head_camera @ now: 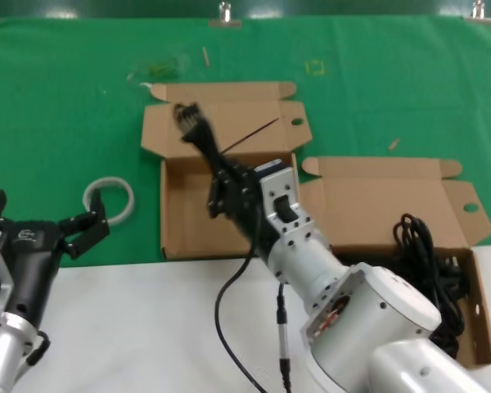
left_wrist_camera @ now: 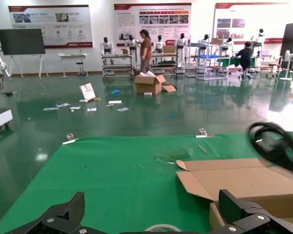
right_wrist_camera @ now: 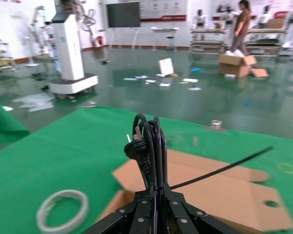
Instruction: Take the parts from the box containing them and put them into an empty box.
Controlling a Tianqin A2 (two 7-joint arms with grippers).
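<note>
a green cloth [head_camera: 65, 98] covers the far half of the table, a white strip runs along the near edge, and the wrist views look out on a glossy-floored hall with posters, shelving and a few people far off.

two open cardboard boxes sit on the cloth. the empty box [head_camera: 188, 221] lies at centre frame in the head view, its plain lid folded back toward the top. the full box [head_camera: 475, 327] sits at lower right, winged lid open, with more black cords [head_camera: 421, 246] heaped inside.

the right gripper [head_camera: 221, 176] is clenched on one cord bundle [head_camera: 195, 131]. in the right wrist view the cord's loops and plug [right_wrist_camera: 136, 148] rise straight out of the closed fingers [right_wrist_camera: 141, 207], and a loose tail of cable [right_wrist_camera: 224, 168] trails off to the side. in the head view the bundle's long axis runs up and to the left from the gripper, so the plug end sits over the folded-back lid while the gripper itself hangs above the empty box's floor.

that is the relation that counts: the box cavity lies directly beneath the right gripper, so i judge a lowering and release would land the cord inside, though the tail could catch the wall.

the left gripper [head_camera: 45, 221] waits at lower left with its fingers spread, near a white tape ring [head_camera: 110, 199], farther from the work.
</note>
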